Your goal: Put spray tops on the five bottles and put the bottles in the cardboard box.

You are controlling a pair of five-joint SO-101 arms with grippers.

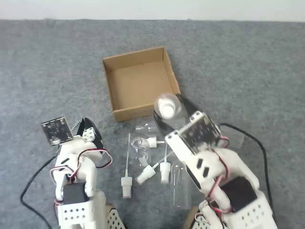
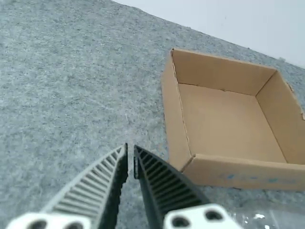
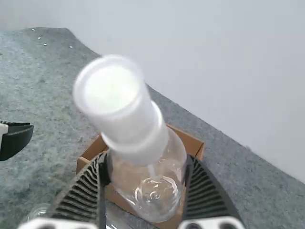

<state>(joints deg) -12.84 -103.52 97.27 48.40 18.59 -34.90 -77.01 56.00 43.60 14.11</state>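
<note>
We've got the bottle [image 3: 131,143] up in the air with its spray top [image 3: 112,90] on. The right arm's fingers [image 3: 83,191] grip its clear body, spread just wide enough to clamp it. It hangs tilted over the near wall of the cardboard box [image 1: 136,112], and we reckon that's to line it up for the drop; no bottle is inside yet. The box sits on the desk [image 1: 47,62], midway along and toward the far edge. Toward the near edge, between the arms, lie loose spray tops [image 1: 147,174] and clear bottles [image 1: 181,187], waiting to be paired. The left arm's fingers [image 2: 102,183] are pressed almost together on nothing, toward the near left corner, likely to keep out of the way. We see no label on the bottle, and the faint bluish marks on the box wall can't be read.
</note>
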